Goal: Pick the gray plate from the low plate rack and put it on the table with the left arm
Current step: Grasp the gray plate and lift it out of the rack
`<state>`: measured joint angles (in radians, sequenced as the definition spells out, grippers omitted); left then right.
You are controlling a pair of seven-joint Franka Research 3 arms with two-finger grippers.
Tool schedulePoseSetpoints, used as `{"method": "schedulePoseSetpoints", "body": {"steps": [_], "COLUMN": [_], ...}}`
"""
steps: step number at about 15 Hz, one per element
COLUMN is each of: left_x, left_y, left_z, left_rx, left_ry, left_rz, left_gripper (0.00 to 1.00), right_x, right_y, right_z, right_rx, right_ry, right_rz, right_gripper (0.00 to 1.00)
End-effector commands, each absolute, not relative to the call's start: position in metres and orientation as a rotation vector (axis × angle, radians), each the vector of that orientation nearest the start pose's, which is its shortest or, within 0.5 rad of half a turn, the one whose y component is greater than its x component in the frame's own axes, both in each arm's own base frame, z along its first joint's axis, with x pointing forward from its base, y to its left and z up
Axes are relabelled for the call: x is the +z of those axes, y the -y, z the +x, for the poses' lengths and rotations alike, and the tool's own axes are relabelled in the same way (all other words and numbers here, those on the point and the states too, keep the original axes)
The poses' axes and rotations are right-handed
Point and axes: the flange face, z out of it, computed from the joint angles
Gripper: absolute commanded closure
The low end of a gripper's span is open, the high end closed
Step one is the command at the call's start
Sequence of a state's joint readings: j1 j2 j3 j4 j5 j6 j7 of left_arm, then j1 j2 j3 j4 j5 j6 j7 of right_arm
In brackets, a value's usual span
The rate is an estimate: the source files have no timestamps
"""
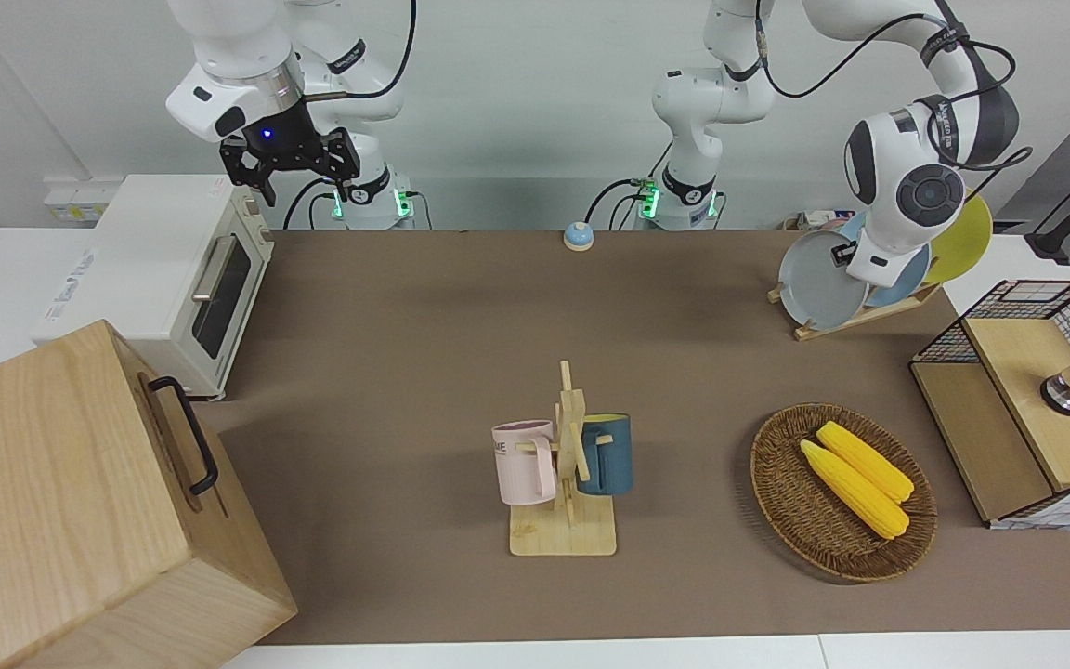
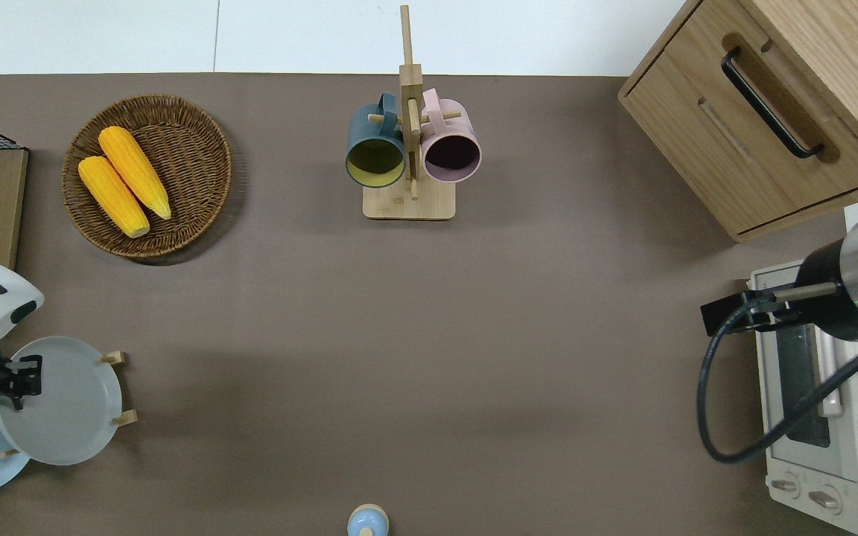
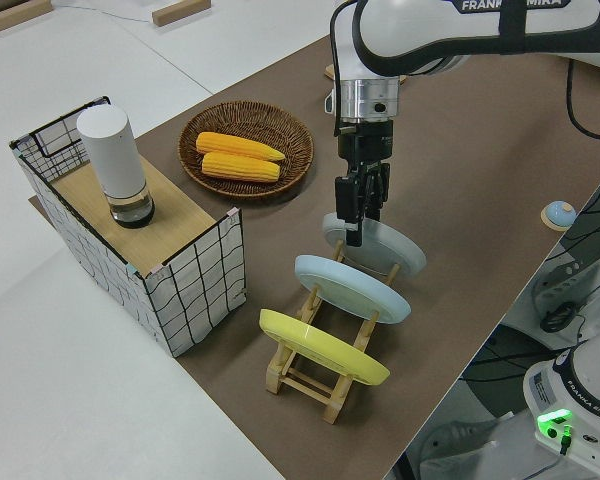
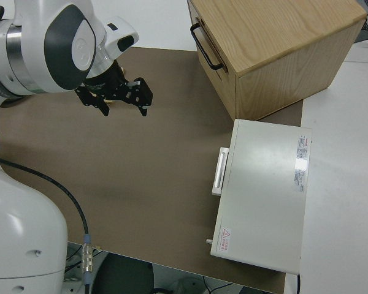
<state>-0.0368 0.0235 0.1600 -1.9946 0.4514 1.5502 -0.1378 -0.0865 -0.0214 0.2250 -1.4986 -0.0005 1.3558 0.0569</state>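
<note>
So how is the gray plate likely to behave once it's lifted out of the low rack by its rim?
The gray plate looks rigid and smooth, so a rim pinch by the left end effector may let it swing or slip. It stands tilted between the pegs of the low plate rack, close beside the blue plate, so it could knock that plate coming out.

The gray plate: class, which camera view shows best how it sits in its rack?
The left side view: the gray plate leans in the low plate rack, and the left gripper is at its upper rim. The overhead and front views show mostly its face. The right side view misses it.
</note>
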Motion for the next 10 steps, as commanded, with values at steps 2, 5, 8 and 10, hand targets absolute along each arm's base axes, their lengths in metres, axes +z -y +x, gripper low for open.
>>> {"method": "schedulePoseSetpoints", "body": {"steps": [2, 5, 8, 10], "left_x": [0.426, 0.427, 0.434, 0.453], "left_y": [-0.104, -0.103, -0.103, -0.1], "left_z": [0.495, 0.495, 0.496, 0.502], "left_rx": [0.606, 0.604, 0.6, 0.558], "left_ry": [0.263, 0.263, 0.268, 0.259], "left_rz": [-2.645, -2.648, -2.647, -2.657], "left_gripper": [0.93, 1.0, 1.0, 1.0], "right_x": [0.656, 0.656, 0.656, 0.656], "right_y": [-0.07, -0.07, -0.071, -0.07], "right_z": [0.517, 0.517, 0.517, 0.517], "right_rx": [0.198, 0.198, 0.198, 0.198], "right_ry": [0.121, 0.121, 0.123, 0.121], "right_rz": [-3.148, -3.148, -3.148, -3.148], "right_gripper": [0.011, 0.011, 0.013, 0.013]}}
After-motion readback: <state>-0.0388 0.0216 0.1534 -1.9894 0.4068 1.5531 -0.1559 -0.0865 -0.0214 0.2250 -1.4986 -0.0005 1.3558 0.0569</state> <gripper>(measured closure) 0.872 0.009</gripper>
